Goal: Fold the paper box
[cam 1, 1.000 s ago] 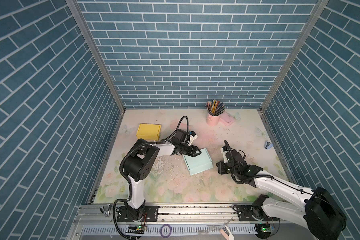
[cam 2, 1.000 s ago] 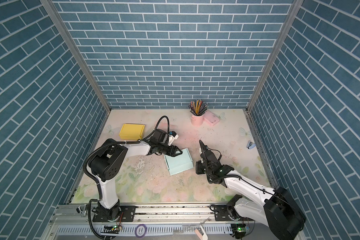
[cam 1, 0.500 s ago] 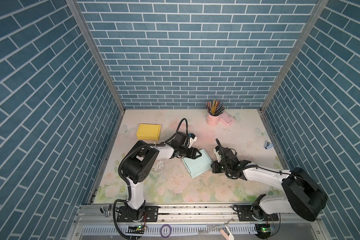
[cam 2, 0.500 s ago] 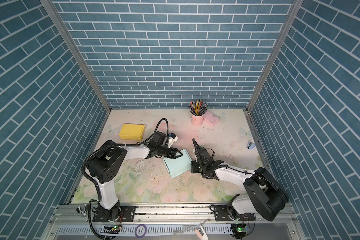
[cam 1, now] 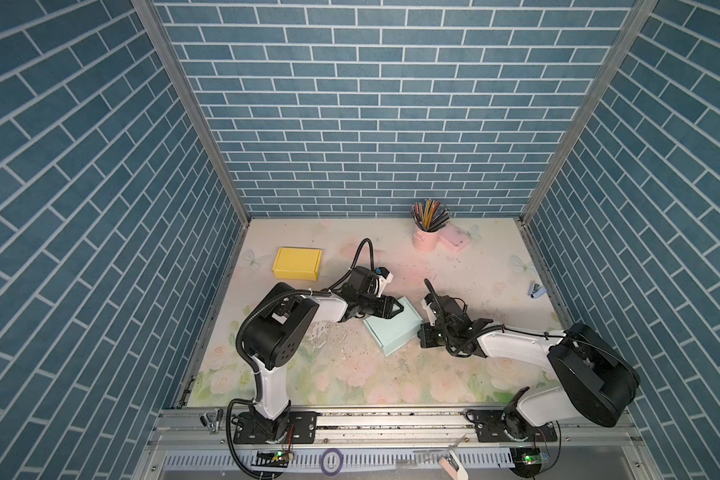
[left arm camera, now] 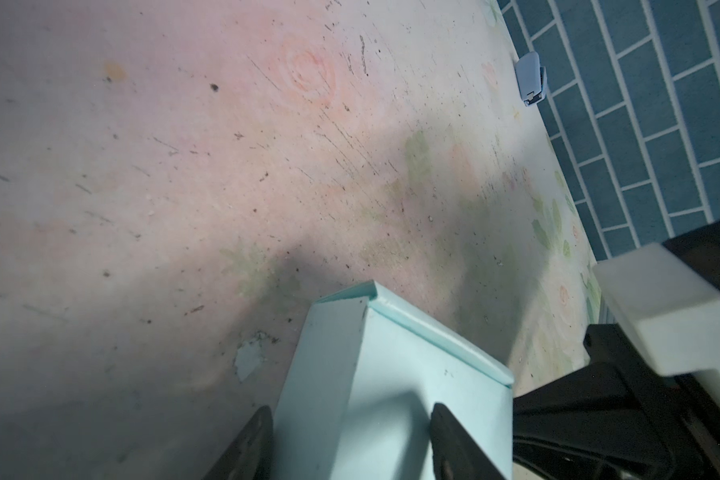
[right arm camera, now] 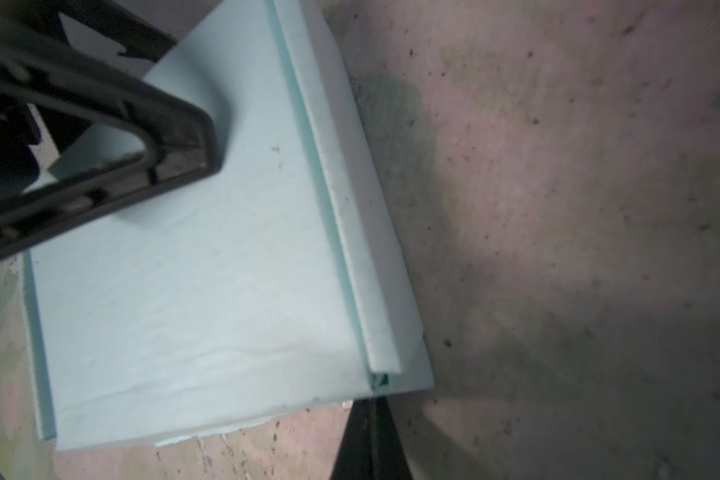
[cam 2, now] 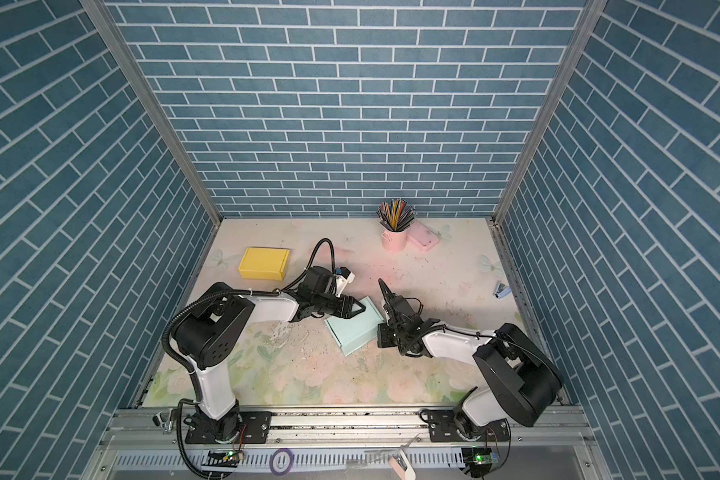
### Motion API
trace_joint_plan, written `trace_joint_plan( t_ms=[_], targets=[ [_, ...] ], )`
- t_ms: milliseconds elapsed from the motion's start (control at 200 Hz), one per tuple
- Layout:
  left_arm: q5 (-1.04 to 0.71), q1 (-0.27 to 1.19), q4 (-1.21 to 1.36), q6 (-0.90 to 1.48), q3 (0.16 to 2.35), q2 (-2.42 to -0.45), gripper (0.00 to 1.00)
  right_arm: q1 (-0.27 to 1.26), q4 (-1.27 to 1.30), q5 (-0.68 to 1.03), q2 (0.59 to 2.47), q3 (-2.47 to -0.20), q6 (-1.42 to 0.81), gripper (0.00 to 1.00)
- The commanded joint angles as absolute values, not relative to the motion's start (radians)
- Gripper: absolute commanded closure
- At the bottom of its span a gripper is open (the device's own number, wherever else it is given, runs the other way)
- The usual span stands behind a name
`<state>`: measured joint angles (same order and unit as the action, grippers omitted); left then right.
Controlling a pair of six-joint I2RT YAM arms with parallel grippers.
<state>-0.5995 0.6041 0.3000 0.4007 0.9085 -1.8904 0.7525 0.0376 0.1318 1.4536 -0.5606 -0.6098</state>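
No text, label, brand, number or sign is legible on anything in view.

There are two paper boxes, one pale blue box [cam 1: 393,330] and one yellow box [cam 1: 297,263], one pink cup [cam 1: 425,242] of coloured pencils [cam 1: 429,212], one pink case [cam 1: 455,240], one small blue stapler [cam 1: 536,289] and two robot arms, left arm [cam 1: 281,332] and right arm [cam 1: 516,353].

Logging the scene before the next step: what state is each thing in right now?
paper box: lid folded down, lying flat
yellow box: closed
pink cup: upright, full of pencils
pink case: lying flat
stapler: closed, lying flat
left gripper: part shut, gripping the paper box's edge
right gripper: shut, empty, by the paper box's corner
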Motion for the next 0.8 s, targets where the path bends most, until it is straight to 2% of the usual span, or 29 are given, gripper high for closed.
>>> trace_joint_plan(
  t_ms=[0,175,595,795],
  targets=[
    [-0.658,0.662,0.222,0.429,0.852,-1.889,0.41,0.749,0.134,0.064,1.432,-0.558,-0.659,1.0],
    [-0.668,0.661,0.253,0.446,0.807,-1.874,0.41,0.715,0.148,0.039,1.376,-0.515,-0.687,0.98],
    [-0.705,0.707,0.343,0.503,0.796,-1.865,0.41,0.74,0.215,0.154,1.536,-0.66,-0.659,0.99],
    [-0.691,0.693,0.347,0.511,0.801,-1.869,0.41,0.767,0.183,0.105,1.49,-0.637,-0.66,0.98]
  ],
)
